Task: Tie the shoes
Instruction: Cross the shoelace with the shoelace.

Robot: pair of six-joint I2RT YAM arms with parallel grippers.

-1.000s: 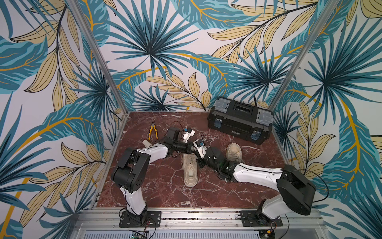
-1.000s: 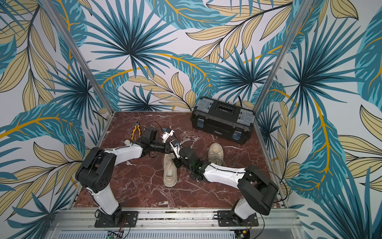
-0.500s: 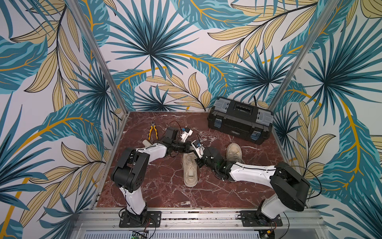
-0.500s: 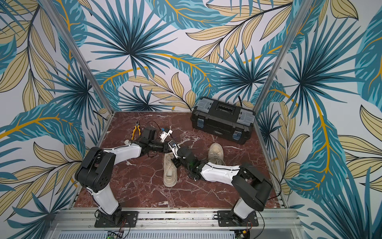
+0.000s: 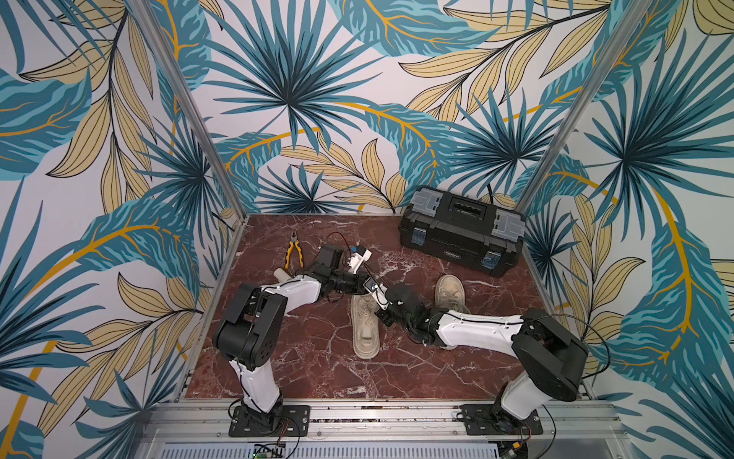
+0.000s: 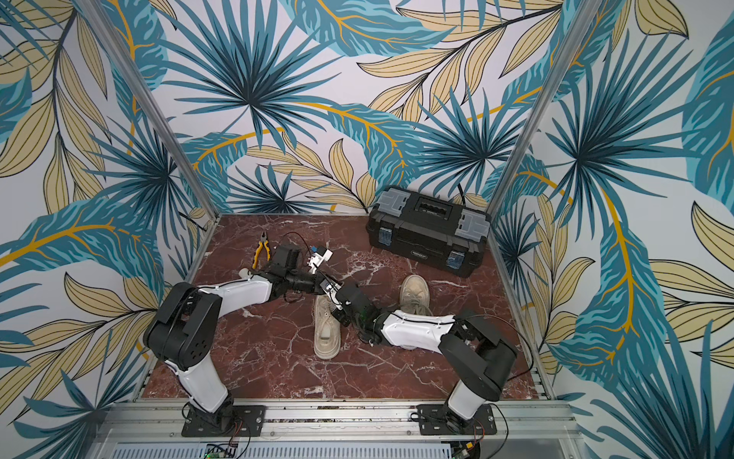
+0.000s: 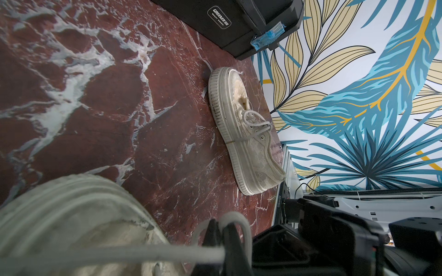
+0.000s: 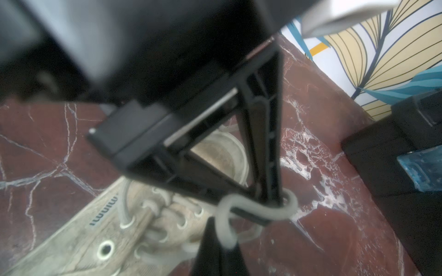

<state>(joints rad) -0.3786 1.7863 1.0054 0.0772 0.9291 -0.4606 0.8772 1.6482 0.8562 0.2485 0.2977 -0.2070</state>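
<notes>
Both arms reach low over the red marbled table (image 5: 317, 369) and meet above the toe end of the middle shoe (image 5: 365, 328). This shoe stands on its sole at the centre of the table, heel toward the arm bases, with its lace (image 7: 143, 254) drawn out to the tools. The left tool (image 7: 220, 225) is pinched fully together on the lace: in the left wrist view the cord runs straight from the shoe to the fingertips and curls over them in a small loop. The right tool (image 8: 222, 236) is likewise clamped tight on the same lace, just beside the left one. In the right wrist view the cord leaves its fingers, bends in an S and hooks round the tip of the left tool, with the shoe's eyelets and toe cap right underneath. The two tips are very near each other, though I cannot tell whether they touch. The other shoe (image 5: 450, 290) stands upright on the robot's right side of the table, apart from the first, toe toward the black toolbox (image 5: 460, 232) in the back right corner. Its heel is hidden under the right forearm in both top views, and its lace lies gathered in loops over the tongue. Yellow-handled pliers (image 5: 294, 254) lie near the back left corner, just behind the left arm's wrist
</notes>
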